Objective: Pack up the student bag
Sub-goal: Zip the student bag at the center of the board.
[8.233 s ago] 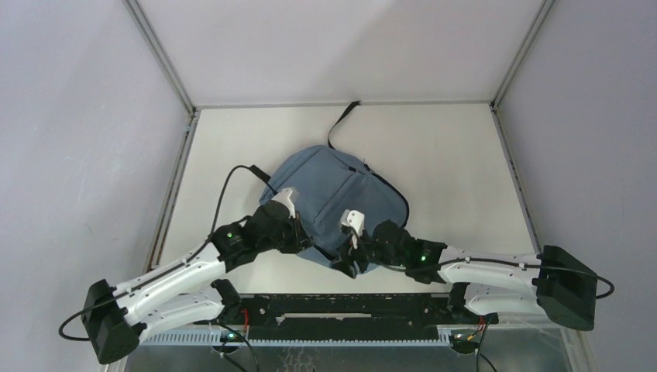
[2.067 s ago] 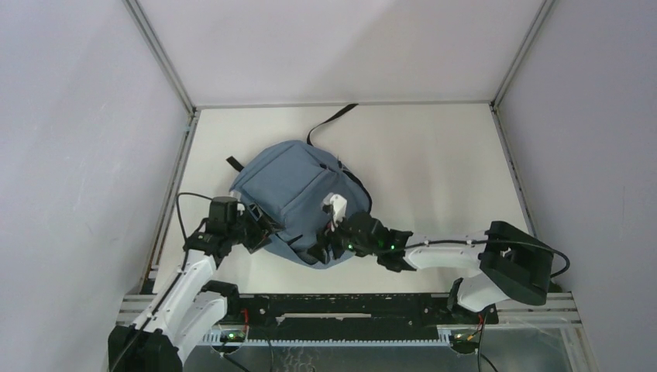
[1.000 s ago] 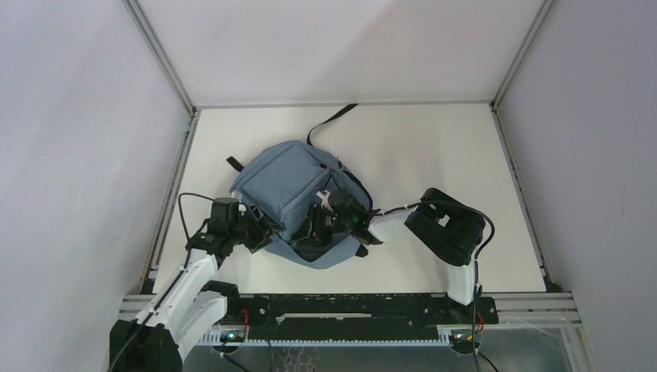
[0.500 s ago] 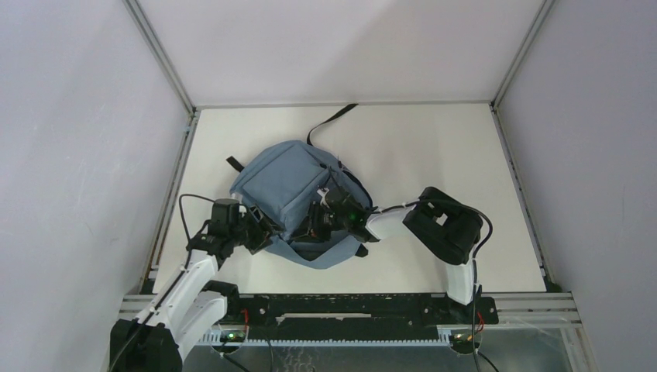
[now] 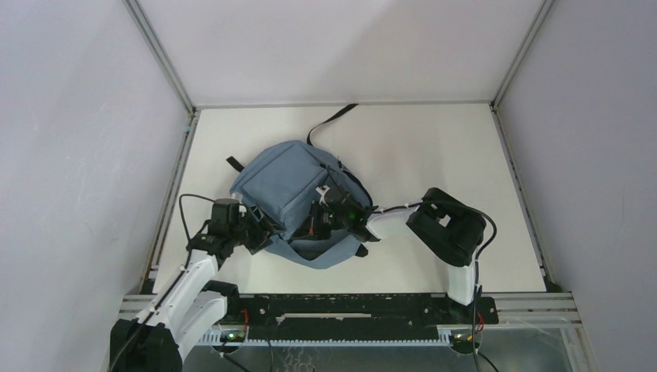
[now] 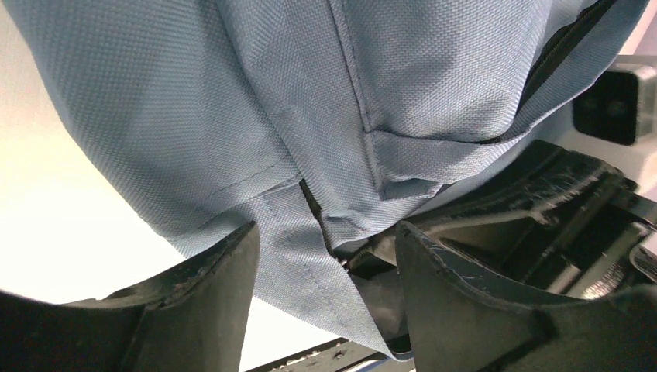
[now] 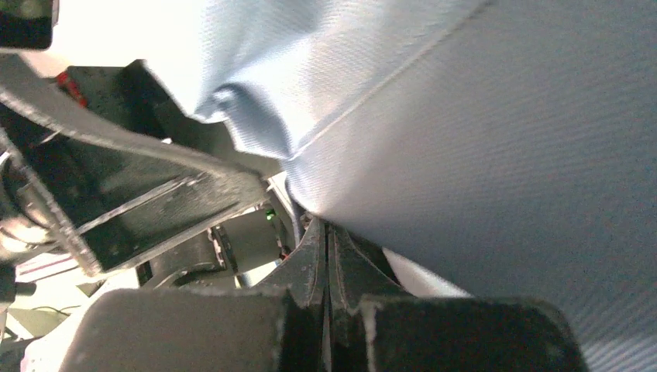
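The student bag (image 5: 287,182), slate-blue fabric with black trim, lies on the white table left of centre. My left gripper (image 5: 263,231) is at its near-left edge. In the left wrist view my left gripper (image 6: 325,240) stands open, and a flap of the bag (image 6: 232,93) with a seam hangs between the fingers. My right gripper (image 5: 310,225) is low at the bag's near side. In the right wrist view my right gripper (image 7: 326,229) is shut, tips tucked under the bag's fabric (image 7: 503,139). Whether fabric is caught between them does not show.
A black strap (image 5: 333,118) trails from the bag toward the back wall, and a short strap end (image 5: 232,163) sticks out at its left. The black rail (image 5: 349,306) with the arm bases runs along the near edge. Grey walls close in on three sides.
My right gripper has gone from half open to shut against the bag's near edge. The left gripper has opened, and it and the bag have moved to the left.
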{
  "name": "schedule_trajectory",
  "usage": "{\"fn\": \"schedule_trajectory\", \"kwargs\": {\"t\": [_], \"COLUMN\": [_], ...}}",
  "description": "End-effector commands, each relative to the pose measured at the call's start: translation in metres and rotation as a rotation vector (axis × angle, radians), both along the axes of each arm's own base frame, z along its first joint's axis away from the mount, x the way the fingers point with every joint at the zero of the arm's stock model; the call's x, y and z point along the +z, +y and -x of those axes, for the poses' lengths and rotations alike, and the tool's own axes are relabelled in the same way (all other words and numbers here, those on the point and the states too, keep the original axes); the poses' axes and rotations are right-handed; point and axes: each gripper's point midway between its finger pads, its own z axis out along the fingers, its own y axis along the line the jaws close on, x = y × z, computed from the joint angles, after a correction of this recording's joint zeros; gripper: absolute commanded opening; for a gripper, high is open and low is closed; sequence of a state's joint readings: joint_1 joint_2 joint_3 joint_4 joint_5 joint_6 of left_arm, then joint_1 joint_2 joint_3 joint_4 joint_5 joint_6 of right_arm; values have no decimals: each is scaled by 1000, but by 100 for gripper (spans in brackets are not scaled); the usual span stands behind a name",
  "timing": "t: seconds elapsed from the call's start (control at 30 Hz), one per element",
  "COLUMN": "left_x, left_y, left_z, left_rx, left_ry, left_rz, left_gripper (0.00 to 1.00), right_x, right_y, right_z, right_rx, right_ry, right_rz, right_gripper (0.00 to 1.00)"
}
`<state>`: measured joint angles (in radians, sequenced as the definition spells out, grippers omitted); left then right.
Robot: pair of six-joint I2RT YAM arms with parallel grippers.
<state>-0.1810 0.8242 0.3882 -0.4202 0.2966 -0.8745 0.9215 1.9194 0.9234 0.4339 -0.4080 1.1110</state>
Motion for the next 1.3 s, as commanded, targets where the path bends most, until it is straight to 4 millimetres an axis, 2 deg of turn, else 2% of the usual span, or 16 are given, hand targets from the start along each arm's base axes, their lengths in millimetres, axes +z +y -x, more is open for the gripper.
{"fn": "schedule_trajectory", "kwargs": {"t": [0.0, 0.13, 0.43, 0.53, 0.77, 0.83, 0.87, 0.9, 0.93, 1.1, 1.27], "left_x": [-4, -1, 8, 10, 5, 5, 4, 5, 6, 14, 18], "left_y": [-7, -8, -8, -8, -7, -6, -6, -6, -4, 13, 31], "left_z": [2, -1, -11, -14, -15, -15, -15, -15, -16, -20, -20], "left_rx": [-18, -14, -10, -12, -16, -12, -11, -8, -2, 56, 90], "left_ry": [-1, -9, -23, -29, -17, -12, -11, -11, -12, -38, -46], "left_rz": [38, 50, 39, 34, 25, 18, 17, 15, 9, -50, -91], "left_gripper": [69, 68, 67, 64, 32, 21, 12, 2, 0, 0, 0], "right_x": [69, 86, 100, 103, 99, 100, 100, 101, 101, 74, 40], "right_y": [15, 17, 14, 11, 4, 1, -2, -5, -9, -44, -102], "right_z": [-8, 3, 20, 23, 29, 31, 31, 30, 30, 25, 19], "right_rx": [16, 46, 84, 85, 88, 88, 86, 79, 72, 1, -125], "right_ry": [-213, -285, -359, -396, -417, -423, -428, -435, -441, -412, -368], "right_rz": [-116, -124, -94, -68, -49, -49, -46, -40, -29, 104, 230], "right_gripper": [0, 0, 0, 0, 0, 0, 0, 0, 0, 0, 0]}}
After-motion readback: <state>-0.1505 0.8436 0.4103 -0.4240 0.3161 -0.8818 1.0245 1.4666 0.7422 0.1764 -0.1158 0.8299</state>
